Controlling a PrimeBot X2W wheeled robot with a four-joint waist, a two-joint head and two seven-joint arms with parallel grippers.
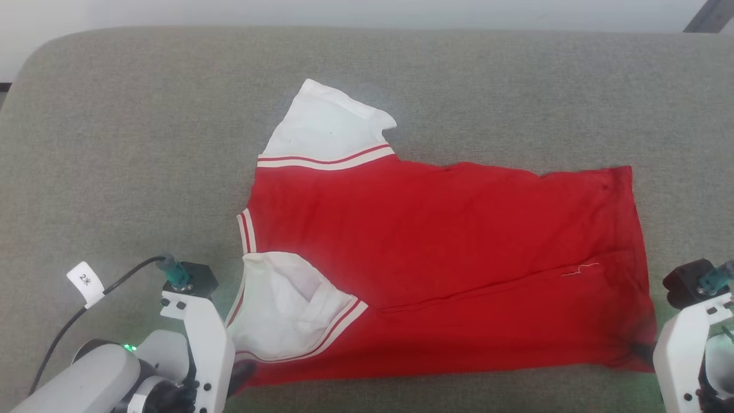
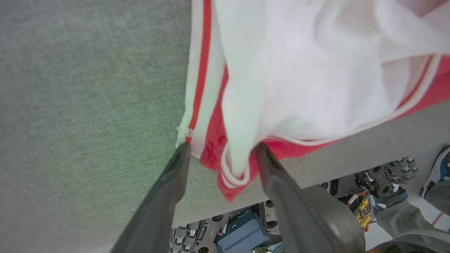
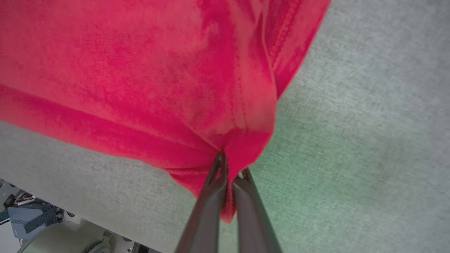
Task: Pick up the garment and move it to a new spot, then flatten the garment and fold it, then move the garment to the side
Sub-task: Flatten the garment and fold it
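Observation:
The garment (image 1: pixel 436 258) lies spread on the grey padded table (image 1: pixel 114 143), red body to the right. One white sleeve points to the far side and the other is folded over the near left corner. My left gripper (image 2: pixel 221 149) is open at that near left corner, its two fingers standing apart on either side of the striped trim and white sleeve (image 2: pixel 299 77). My right gripper (image 3: pixel 232 165) is shut on the garment's near right hem corner (image 3: pixel 225 140), which bunches at the fingertips. In the head view, both wrists sit at the table's near edge, the left (image 1: pixel 195 321) and the right (image 1: pixel 688 338).
The table's near edge (image 2: pixel 351 154) runs just behind both grippers, with the robot's base and cables (image 2: pixel 242 232) below it. A person's shoe (image 2: pixel 437 168) and trouser leg (image 2: pixel 404 218) show on the floor beyond that edge.

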